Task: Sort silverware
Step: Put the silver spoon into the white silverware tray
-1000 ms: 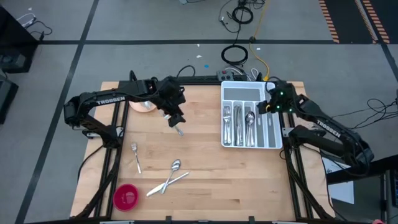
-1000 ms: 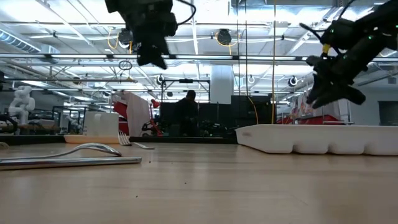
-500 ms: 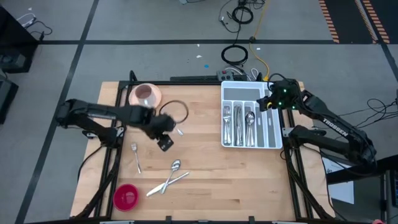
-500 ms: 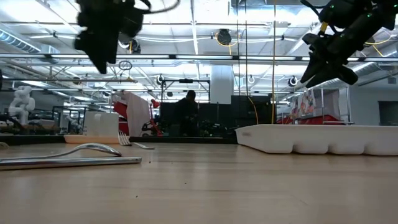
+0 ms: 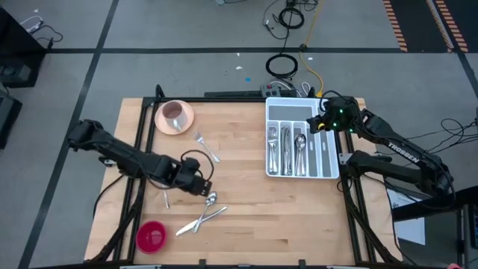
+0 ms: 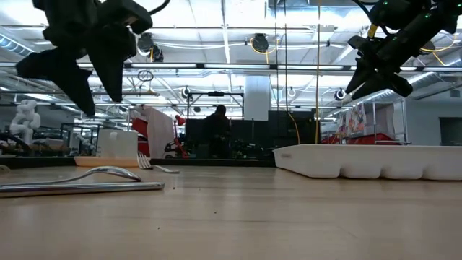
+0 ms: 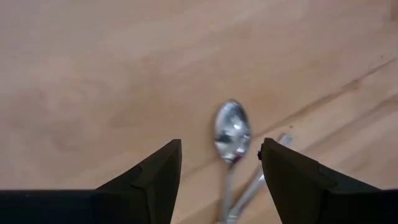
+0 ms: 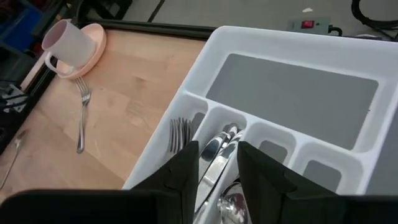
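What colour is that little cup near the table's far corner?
Pink. The cup sits on a matching pink saucer; the right wrist view shows it best.

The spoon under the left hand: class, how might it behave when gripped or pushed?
The spoon looks polished metal, so probably stiff and slippery. Its handle lies against another piece, which a push would likely disturb. Its rounded bowl may rock.

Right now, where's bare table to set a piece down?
Free: the wood strip between the lone fork by the pink cup on its saucer and the white compartmented cutlery tray, and the table edge below that tray. Crowded: around the left gripper, over the spoon crossing a knife.
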